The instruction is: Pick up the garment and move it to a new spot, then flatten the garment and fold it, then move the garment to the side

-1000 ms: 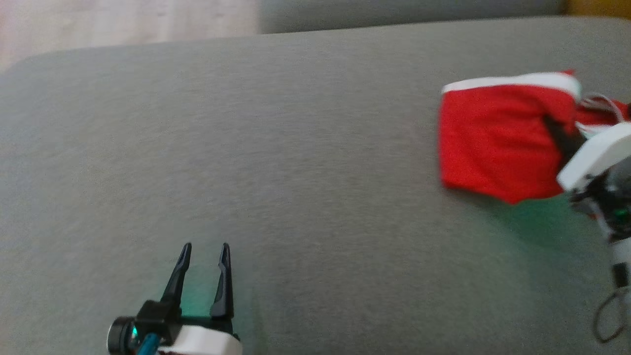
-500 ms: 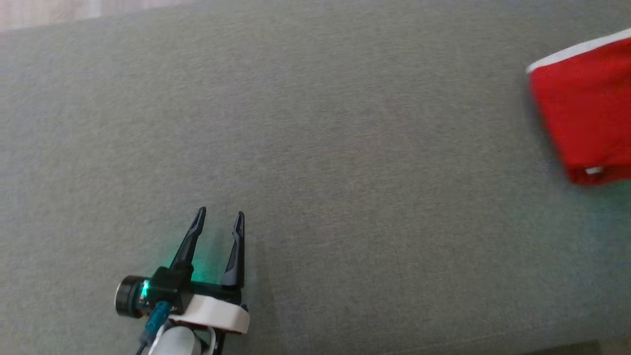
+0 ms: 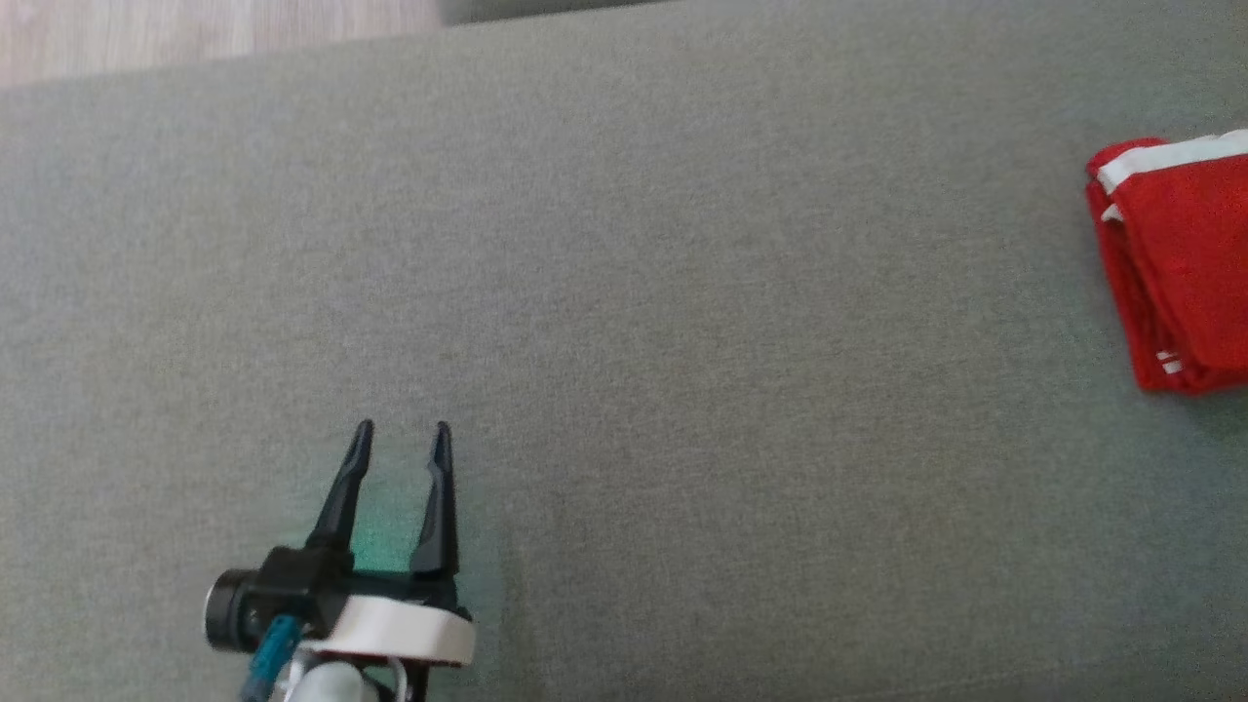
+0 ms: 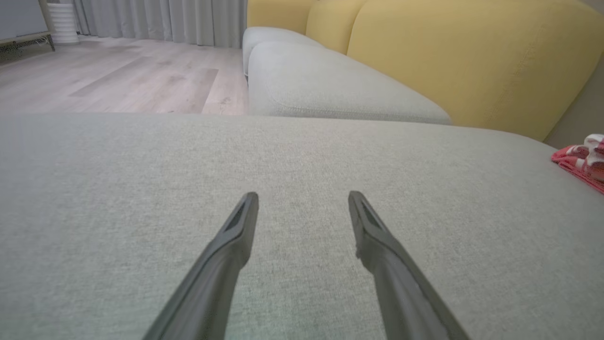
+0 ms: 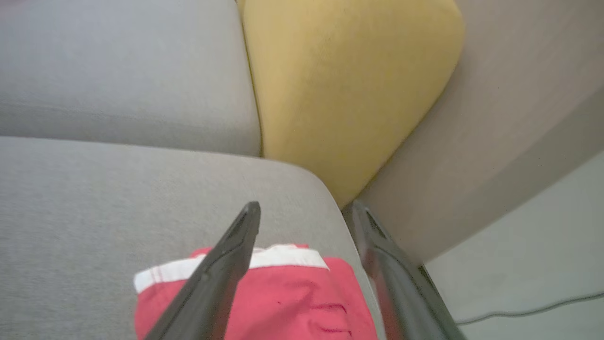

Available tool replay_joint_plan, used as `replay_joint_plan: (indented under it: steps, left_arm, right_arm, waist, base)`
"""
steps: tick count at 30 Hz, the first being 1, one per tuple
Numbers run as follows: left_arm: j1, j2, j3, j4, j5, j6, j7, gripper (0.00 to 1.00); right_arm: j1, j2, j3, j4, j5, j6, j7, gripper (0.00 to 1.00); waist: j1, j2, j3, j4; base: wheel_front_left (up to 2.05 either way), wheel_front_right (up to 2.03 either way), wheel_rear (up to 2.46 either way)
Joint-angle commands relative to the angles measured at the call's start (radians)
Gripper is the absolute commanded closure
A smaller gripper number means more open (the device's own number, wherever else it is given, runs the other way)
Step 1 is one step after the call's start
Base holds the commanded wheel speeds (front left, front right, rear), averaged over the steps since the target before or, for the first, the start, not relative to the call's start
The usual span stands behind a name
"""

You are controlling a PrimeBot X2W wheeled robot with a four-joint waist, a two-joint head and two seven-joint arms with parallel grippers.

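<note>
The garment (image 3: 1180, 263) lay folded at the right edge, soft and light by its look; I'd pinch all its stacked layers together. The left tool (image 3: 402, 429) and right tool (image 5: 306, 208) gaped empty.

From the head we look down on the grey cushion (image 3: 682, 292); our left wrist skims low along it toward the yellow backrest (image 4: 448, 56), our right hangs close over the red garment (image 5: 292, 302), which all three share.

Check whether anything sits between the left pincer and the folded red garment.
Nothing visible does. In the head view, bare grey cushion runs from the open left pincer across to the red garment at the right edge. The right pincer hovers open over the garment, not gripping it.
</note>
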State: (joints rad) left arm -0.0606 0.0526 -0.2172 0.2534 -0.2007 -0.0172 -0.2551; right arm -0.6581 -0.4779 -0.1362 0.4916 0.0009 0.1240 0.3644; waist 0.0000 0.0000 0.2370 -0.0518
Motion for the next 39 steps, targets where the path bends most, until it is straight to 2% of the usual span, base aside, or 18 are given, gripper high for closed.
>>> replay_joint_plan:
  steps: [1,6,12,17,22,27,28,32,39]
  left_arm:
    - [0.006,0.002,0.049,-0.041,-0.015,0.009,-0.007,0.00]
    - [0.050,0.000,0.078,-0.051,-0.028,0.033,-0.007,0.00]
    - [0.101,-0.001,0.122,-0.068,-0.022,0.055,-0.007,0.00]
    - [0.140,-0.002,0.146,-0.070,-0.011,0.061,-0.007,0.00]
    - [0.150,-0.002,0.160,-0.060,0.001,0.051,-0.007,0.00]
    - [0.155,-0.002,0.170,-0.065,0.010,0.058,-0.007,0.00]
    - [0.177,-0.001,0.131,-0.032,0.002,0.056,0.000,1.00]
    - [0.187,-0.002,0.124,0.025,-0.001,0.054,0.006,1.00]
    - [0.173,-0.002,0.136,0.025,-0.080,0.045,0.027,1.00]
  right_arm:
    - [0.051,0.012,0.025,-0.090,0.020,0.007,-0.045,0.00]
    - [0.215,0.086,0.049,-0.252,0.079,0.007,-0.140,0.00]
    - [0.460,0.226,0.056,-0.364,0.084,0.007,-0.303,0.00]
    - [0.613,0.341,0.066,-0.339,0.065,0.007,-0.469,0.00]
    - [0.666,0.396,0.077,-0.287,0.049,0.007,-0.572,0.00]
    - [0.672,0.420,0.118,-0.252,0.040,0.007,-0.618,0.00]
    - [0.698,0.426,0.100,-0.221,0.047,0.000,-0.607,1.00]
    - [0.715,0.433,0.101,-0.163,0.052,0.000,-0.600,1.00]
    - [0.703,0.433,0.093,-0.164,0.138,0.000,-0.578,1.00]
  waist:
    - [0.0000,0.0000,-0.040,-0.013]
    - [0.0000,0.0000,-0.118,-0.020]
    - [0.0000,0.0000,-0.184,-0.010]
    - [0.0000,0.0000,-0.217,0.015]
    - [0.0000,0.0000,-0.225,0.031]
    - [0.0000,0.0000,-0.230,0.034]
    - [0.0000,0.0000,-0.230,0.034]
    - [0.0000,0.0000,-0.231,0.035]
    - [0.0000,0.0000,-0.231,0.036]
  base:
    - [0.00,0.00,0.00]
    - [0.00,0.00,0.00]
    - [0.00,0.00,0.00]
    - [0.00,0.00,0.00]
    - [0.00,0.00,0.00]
    - [0.00,0.00,0.00]
    - [0.00,0.00,0.00]
    - [0.00,0.00,0.00]
    - [0.00,0.00,0.00]
